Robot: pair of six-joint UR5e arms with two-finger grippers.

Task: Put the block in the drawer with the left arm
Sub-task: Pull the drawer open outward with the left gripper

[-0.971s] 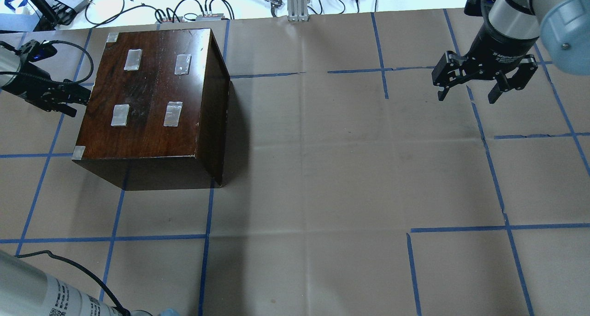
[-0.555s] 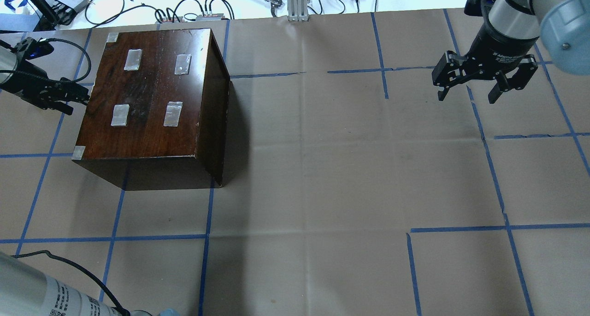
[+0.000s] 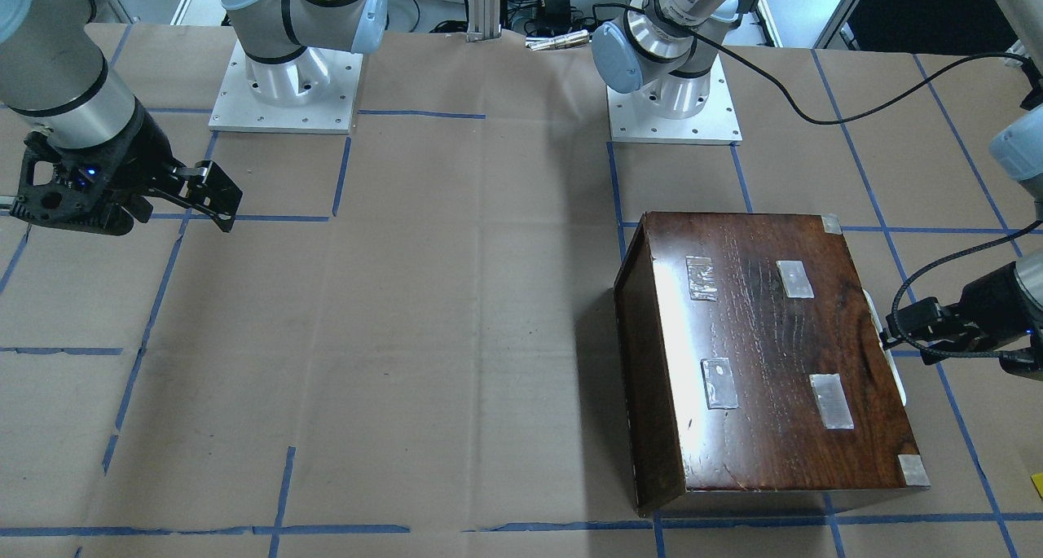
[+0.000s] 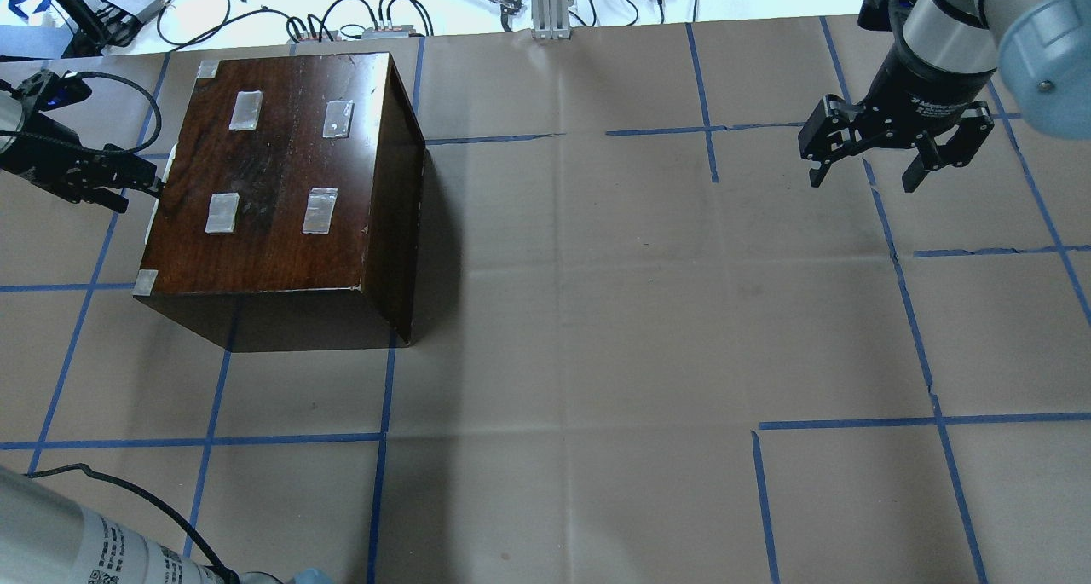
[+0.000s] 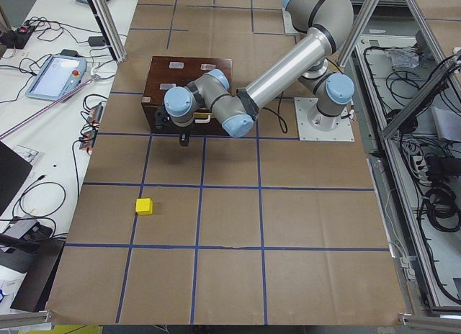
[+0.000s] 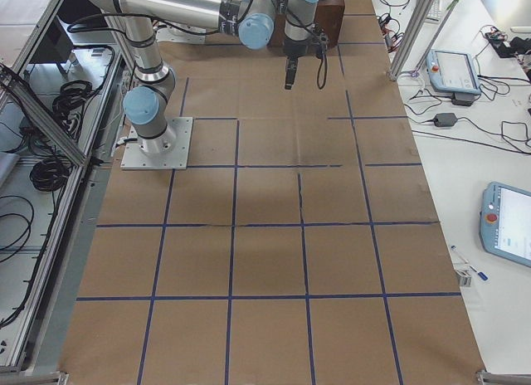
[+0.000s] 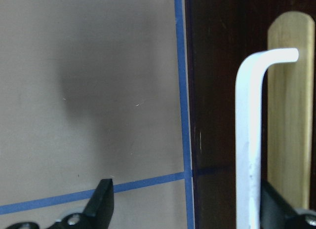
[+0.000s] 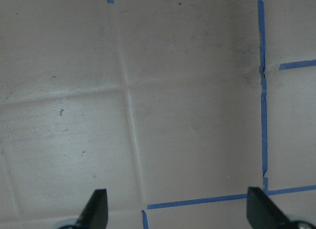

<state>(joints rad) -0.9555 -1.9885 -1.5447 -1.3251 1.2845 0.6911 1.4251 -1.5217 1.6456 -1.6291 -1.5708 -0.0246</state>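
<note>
Farthest left, well apart from the cabinet (image 4: 281,166) on its drawer side, the block (image 5: 144,206) sits alone on the brown paper (image 4: 597,311). It is a small bright yellow cube with plain faces and bare paper all round it. Your left gripper (image 7: 185,187) is at the drawer (image 7: 217,91) front, jaws spread wide around the white bar handle (image 7: 247,140) and clamping nothing; the handle stands just beside one finger (image 7: 279,207). The front is dark glossy wood, with a pale round-ended strip showing behind the handle. Right of the cabinet runs a broad stretch of creased paper crossed by blue tape lines (image 4: 908,311). Far right of the cabinet, your right gripper (image 4: 864,181) hovers above the paper, jaws wide apart, holding nothing.
</note>
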